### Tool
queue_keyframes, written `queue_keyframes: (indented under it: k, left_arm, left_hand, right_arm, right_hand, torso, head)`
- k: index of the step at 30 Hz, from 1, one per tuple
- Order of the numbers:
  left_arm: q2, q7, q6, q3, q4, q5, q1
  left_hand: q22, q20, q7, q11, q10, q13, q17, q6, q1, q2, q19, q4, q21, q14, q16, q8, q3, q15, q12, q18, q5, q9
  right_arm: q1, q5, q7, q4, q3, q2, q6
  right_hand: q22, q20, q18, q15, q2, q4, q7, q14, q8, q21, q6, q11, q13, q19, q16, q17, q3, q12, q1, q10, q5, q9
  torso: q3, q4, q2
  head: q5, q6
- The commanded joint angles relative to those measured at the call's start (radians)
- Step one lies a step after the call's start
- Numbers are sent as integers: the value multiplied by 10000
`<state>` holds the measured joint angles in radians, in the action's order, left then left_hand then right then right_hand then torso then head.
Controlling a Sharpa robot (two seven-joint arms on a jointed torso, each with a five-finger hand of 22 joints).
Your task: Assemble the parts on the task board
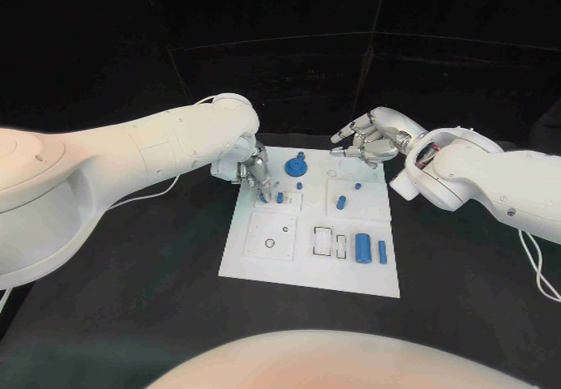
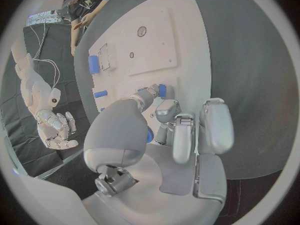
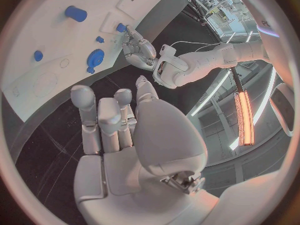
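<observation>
The board point(image 1: 306, 275) lies on the black table point(image 1: 129, 292), its long axis running away from the robot. On it lie a blue cylinder point(image 1: 364, 247) and a thin blue bar point(image 1: 383, 252) side by side near the right edge, both pointing along the board's length. A small peg point(image 1: 341, 203) stands mid-board, and a round blue disc point(image 1: 297, 167) sits at the far end.

The left hand point(image 1: 255, 174) reaches down over the board's far left part, between the disc and a square recess point(image 1: 275, 235). Its fingers point(image 2: 164, 101) pinch a small blue part point(image 2: 162, 90) above the board; the left wrist view shows this, while in the head view the hand covers most of that part.

The right hand point(image 1: 372, 138) hovers high over the board's far right part, fingers point(image 3: 100, 117) apart and holding nothing, as the right wrist view shows plainly. That view also takes in the disc point(image 3: 95, 58) and the cylinder point(image 3: 75, 13).
</observation>
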<state>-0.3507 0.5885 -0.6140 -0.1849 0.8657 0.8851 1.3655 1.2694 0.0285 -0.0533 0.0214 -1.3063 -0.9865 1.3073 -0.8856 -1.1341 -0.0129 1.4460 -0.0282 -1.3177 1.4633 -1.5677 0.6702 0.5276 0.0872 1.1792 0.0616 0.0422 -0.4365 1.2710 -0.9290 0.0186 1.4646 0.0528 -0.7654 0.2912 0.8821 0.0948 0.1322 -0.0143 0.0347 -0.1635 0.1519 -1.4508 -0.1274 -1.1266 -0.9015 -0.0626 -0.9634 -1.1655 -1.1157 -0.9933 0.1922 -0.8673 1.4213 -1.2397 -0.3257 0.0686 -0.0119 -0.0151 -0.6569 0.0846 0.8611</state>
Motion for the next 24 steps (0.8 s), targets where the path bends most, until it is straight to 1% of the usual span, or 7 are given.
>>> queue_keyframes:
  k: [1, 6, 17, 24]
  left_arm:
    - [-68, 29, 420, -35, 60, 261, -75]
    - [-91, 24, 493, -29, 93, 270, -72]
    - [-35, 29, 483, -24, 46, 274, -72]
    - [-23, 75, 353, -24, 53, 273, -72]
  left_hand:
    - [9, -24, 32, 19, -19, -8, 2635, -45, -40, 135, 22, -520, -57, 1075, -31, -18, 469, -60, 60, 93, 42, -10]
    - [8, -25, 33, 21, -23, -12, 2635, -50, -43, 142, 22, -524, -56, 1075, -31, -18, 467, -59, 63, 94, 41, -12]
    - [8, -25, 33, 21, -23, -12, 2635, -50, -43, 142, 22, -524, -56, 1075, -31, -18, 467, -59, 63, 94, 41, -12]
    - [12, -26, 34, 22, -24, -8, 2635, -57, -46, 151, 24, -529, -59, 1075, -31, -19, 463, -57, 60, 93, 41, -14]
  right_arm:
    - [18, 23, 71, 10, -6, 0, -44]
    - [18, 23, 70, 8, -6, 7, -54]
    - [18, 23, 72, 2, -6, 17, -62]
    - [18, 23, 65, 3, -6, 13, -69]
  right_hand:
    - [-10, 12, 91, 1, 44, -52, 20, -72, -41, 68, 76, 3, 13, 13, 67, -14, -14, -28, 46, 87, -35, 12]
    - [-19, 11, 92, 1, 49, -66, 21, -74, -49, 80, 81, 2, 21, 12, 74, -22, -7, -34, 59, 93, -58, 11]
    - [-22, 11, 93, 1, 51, -70, 21, -75, -52, 84, 83, 2, 23, 12, 77, -25, -4, -36, 64, 94, -66, 11]
    - [-22, 11, 93, 1, 51, -70, 21, -75, -52, 84, 83, 2, 23, 12, 77, -25, -4, -36, 64, 94, -66, 11]
  torso:
    - [1, -3, 4]
    - [-2, 11, -10]
    - [-4, 8, -4]
    - [-8, 8, -3]
  head:
    - [1, 3]
    - [17, -15]
    - [8, -6]
    - [2, 8]
